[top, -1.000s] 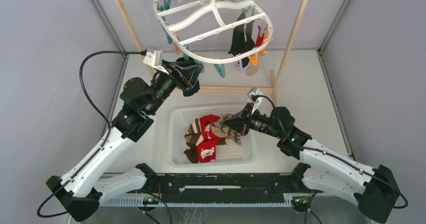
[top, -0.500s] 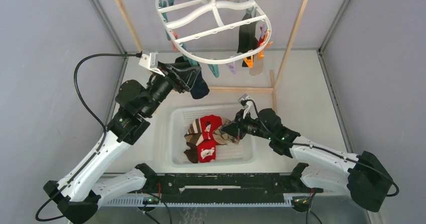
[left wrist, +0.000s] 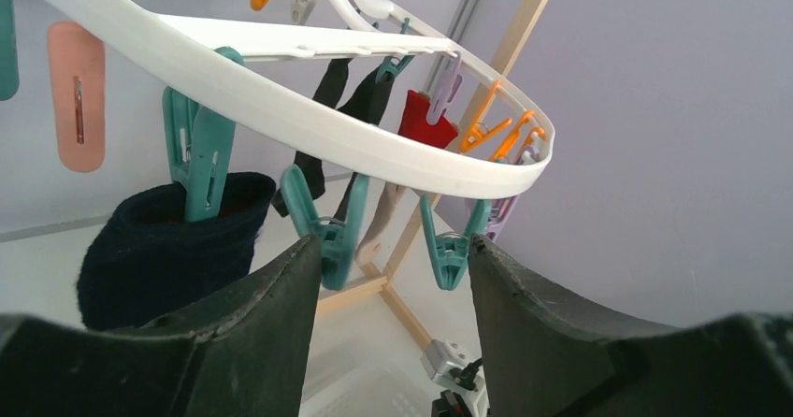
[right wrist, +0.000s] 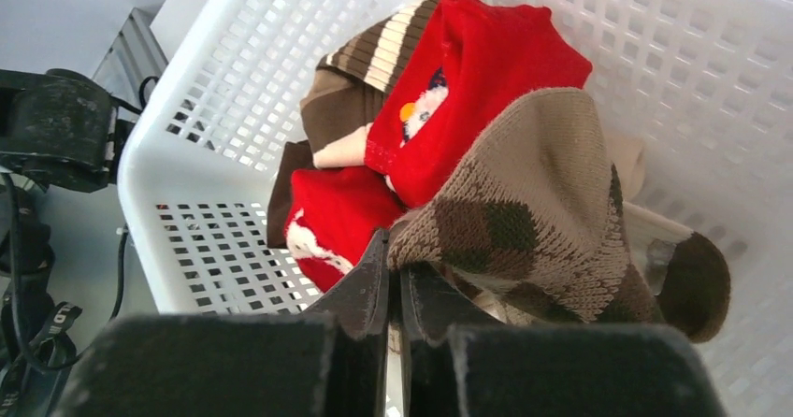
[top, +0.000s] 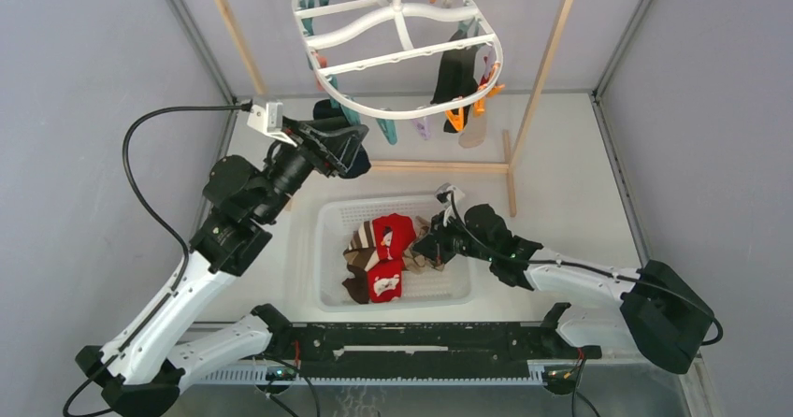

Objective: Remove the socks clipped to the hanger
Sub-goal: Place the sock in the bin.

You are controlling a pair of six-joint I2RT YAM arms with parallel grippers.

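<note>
Since a second ago your right arm has moved down into the basket, and your left arm has barely moved. Your right claw is pinched together on the edge of the tan argyle sock, which lies on a red sock in the basket. Your left claw stands apart, holding nothing, just under the hanger's near rim. A navy sock hangs from a teal clip beside its left finger. A black sock hangs at the far side.
</note>
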